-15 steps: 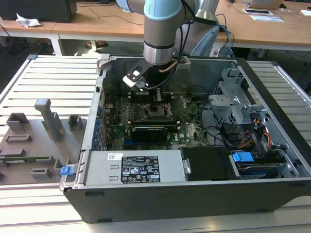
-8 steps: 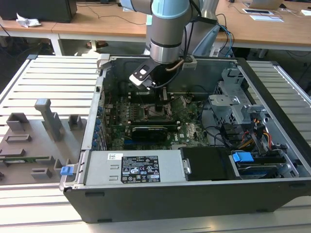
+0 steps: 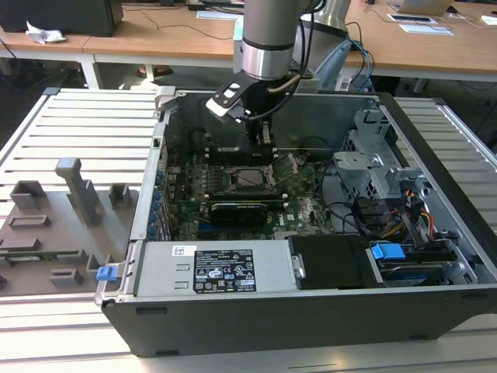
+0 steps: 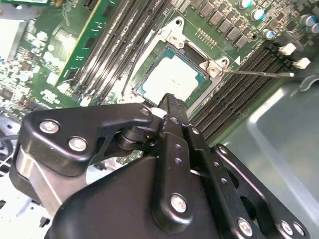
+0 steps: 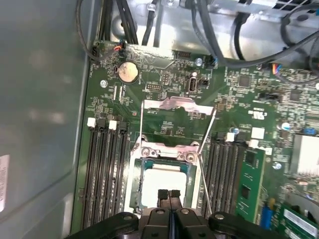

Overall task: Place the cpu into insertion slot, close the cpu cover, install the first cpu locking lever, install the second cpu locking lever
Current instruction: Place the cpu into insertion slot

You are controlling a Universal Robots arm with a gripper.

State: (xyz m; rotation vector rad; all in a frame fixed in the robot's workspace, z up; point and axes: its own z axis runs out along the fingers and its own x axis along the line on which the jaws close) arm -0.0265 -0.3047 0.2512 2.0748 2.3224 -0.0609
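One gripper, black; its two fingertips are pressed together with nothing between them, right over the cpu. Whether they touch it cannot be told. One cpu, pale silver top, lies flat inside the insertion slot. One cpu cover, a silvery frame, is open and folded away from the slot over the green motherboard. One thin lever rod juts out from a socket corner. Two banks of long black memory slots, one on each side of the slot. One coin cell. In the exterior view, one arm reaches down into one open computer case.
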